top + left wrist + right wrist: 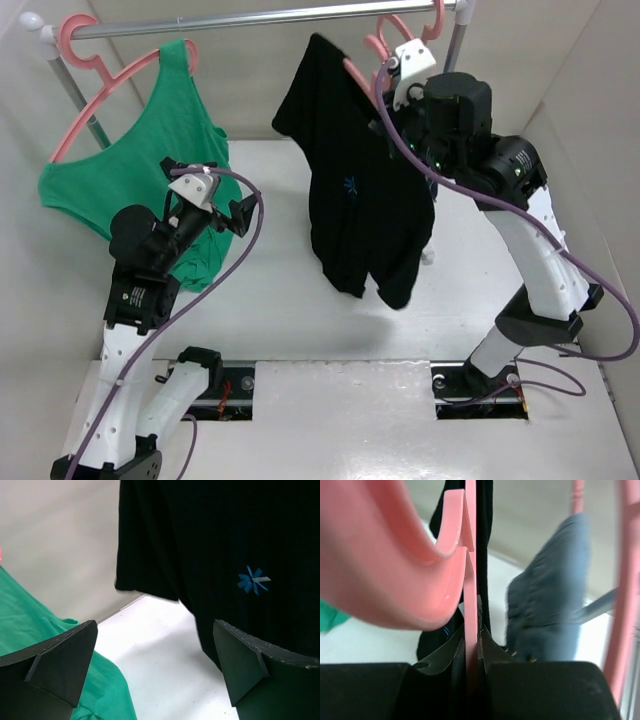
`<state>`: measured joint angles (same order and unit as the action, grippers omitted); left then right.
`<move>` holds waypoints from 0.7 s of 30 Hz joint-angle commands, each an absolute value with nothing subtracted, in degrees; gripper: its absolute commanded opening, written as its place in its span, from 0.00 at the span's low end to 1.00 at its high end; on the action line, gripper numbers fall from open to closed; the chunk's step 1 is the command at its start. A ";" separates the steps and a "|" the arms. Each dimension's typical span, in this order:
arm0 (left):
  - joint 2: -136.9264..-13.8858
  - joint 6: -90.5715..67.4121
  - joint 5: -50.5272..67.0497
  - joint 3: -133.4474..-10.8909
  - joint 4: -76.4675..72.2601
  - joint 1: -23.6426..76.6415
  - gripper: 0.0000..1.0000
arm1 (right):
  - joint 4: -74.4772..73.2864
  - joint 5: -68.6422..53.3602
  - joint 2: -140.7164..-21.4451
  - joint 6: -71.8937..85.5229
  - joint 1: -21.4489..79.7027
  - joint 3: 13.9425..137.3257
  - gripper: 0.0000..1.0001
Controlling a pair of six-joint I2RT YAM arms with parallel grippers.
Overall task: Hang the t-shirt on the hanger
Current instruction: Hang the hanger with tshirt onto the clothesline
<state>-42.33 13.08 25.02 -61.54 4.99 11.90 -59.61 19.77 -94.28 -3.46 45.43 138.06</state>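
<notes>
Right tool (392,68), on an arm stretched up to the rail (270,15), is clamped on the hanger (372,45) near its neck, with black cloth lying against the pinched bar. From there the t-shirt (350,190) drapes over the hanger and hangs toward 7 o'clock. Lower down, the left tool (238,215) hovers above the worktop (270,300) with jaws wide apart, the t-shirt at its 2 o'clock, untouched. Just behind it at 9 o'clock hangs a green top (150,150). A grey-blue garment (550,595) hangs beside the right tool.

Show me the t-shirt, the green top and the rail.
t-shirt (345,215), top view, chest below the blue mark.
green top (160,130), top view, middle of front.
rail (250,19), top view, bare middle stretch.
</notes>
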 commanded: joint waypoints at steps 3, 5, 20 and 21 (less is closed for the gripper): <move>-38.86 10.90 22.15 -59.07 3.16 11.87 1.00 | -42.56 21.72 -94.21 -5.63 40.52 140.89 0.00; -38.06 10.90 21.45 -57.49 3.16 11.87 1.00 | -37.02 19.78 -94.22 -5.63 39.12 138.17 0.00; -34.98 9.05 19.60 -50.98 3.69 11.87 1.00 | -20.39 17.66 -100.01 -7.65 44.03 135.60 0.00; -34.98 9.05 20.12 -50.98 4.47 11.87 1.00 | -19.87 19.84 -100.63 -7.65 44.03 136.49 0.00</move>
